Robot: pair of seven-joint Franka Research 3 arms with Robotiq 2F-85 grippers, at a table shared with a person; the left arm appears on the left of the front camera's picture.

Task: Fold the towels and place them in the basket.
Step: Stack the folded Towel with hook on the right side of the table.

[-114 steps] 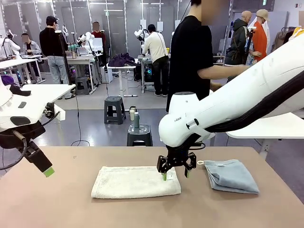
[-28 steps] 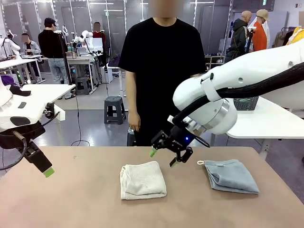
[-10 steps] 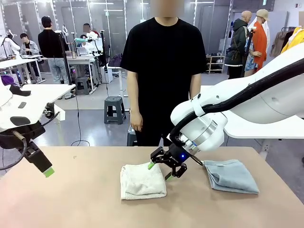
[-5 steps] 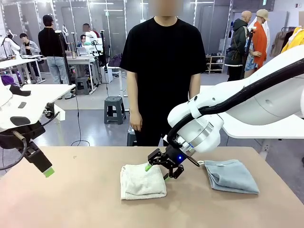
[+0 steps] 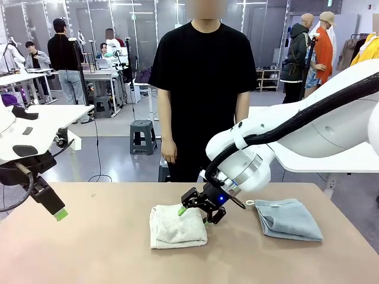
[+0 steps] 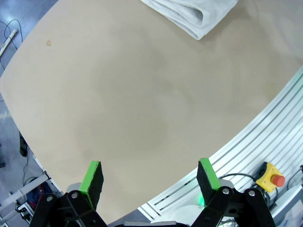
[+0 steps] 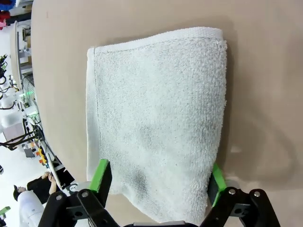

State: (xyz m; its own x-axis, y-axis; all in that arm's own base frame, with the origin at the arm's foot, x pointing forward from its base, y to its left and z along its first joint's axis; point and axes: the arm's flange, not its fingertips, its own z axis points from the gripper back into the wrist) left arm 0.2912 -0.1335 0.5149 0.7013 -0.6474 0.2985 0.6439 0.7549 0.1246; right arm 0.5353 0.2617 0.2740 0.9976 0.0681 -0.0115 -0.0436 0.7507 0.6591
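Observation:
The cream towel (image 5: 176, 226) lies folded into a small square at the table's middle. Its near edge sits between my right gripper's (image 5: 194, 215) green fingertips (image 7: 101, 176), which stand wide apart on either side of it, low over its right edge. My right gripper (image 7: 158, 182) is open, and the cream towel (image 7: 156, 118) spreads out ahead of it. The pale blue-grey towel (image 5: 288, 219) lies folded at the right, white loop toward the middle. My left gripper (image 5: 57, 211) hangs open above the table's left edge (image 6: 149, 176), nothing between its fingers. The basket is hidden.
A person in a black shirt (image 5: 204, 89) stands at the far side, arms down. A corner of the cream towel (image 6: 189, 14) shows far off in the left wrist view. Bare brown tabletop (image 5: 95, 248) lies left and in front. A white table (image 5: 331, 160) stands behind at right.
My right gripper has sunk and slid a little left, down onto the right edge of the cream towel. The left arm and the pale blue-grey towel stayed put; the cream towel, long before, is now folded into a smaller square.

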